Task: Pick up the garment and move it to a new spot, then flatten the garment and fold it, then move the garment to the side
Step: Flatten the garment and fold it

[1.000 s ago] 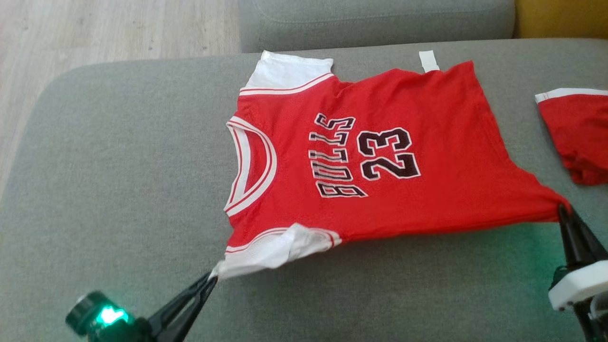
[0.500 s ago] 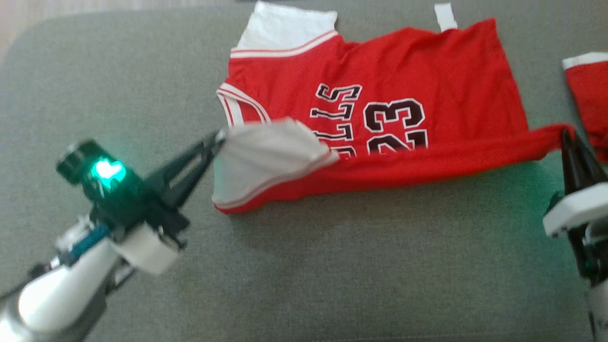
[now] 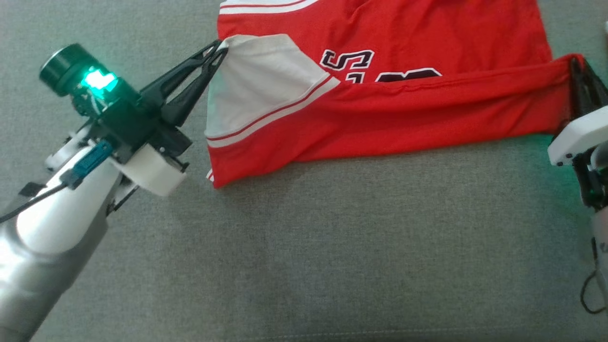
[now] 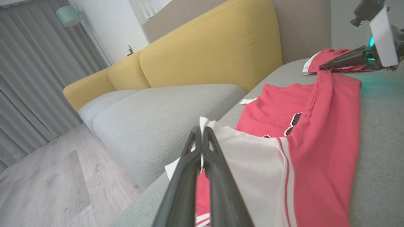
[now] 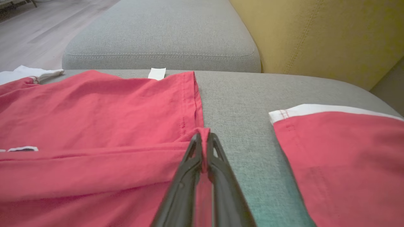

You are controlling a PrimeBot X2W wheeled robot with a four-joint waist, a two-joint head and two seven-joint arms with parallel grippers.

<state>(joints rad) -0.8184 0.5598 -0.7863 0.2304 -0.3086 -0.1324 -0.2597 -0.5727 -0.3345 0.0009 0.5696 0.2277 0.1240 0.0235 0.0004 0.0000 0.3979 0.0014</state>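
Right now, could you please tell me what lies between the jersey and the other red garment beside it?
A bare strip of grey cushion lies between the jersey and the second red garment, nothing else; the right wrist view shows it.

On the grey cushion (image 5: pixel 246 101) lie a white label (image 5: pixel 157 73) and a white-hemmed red cloth (image 5: pixel 341 157); yellow backrest (image 5: pixel 315 34) behind it

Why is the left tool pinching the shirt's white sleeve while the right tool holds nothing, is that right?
No. The left tool does pinch the white sleeve, but the right tool is shut on the red corner of the shirt. The right wrist view shows it.
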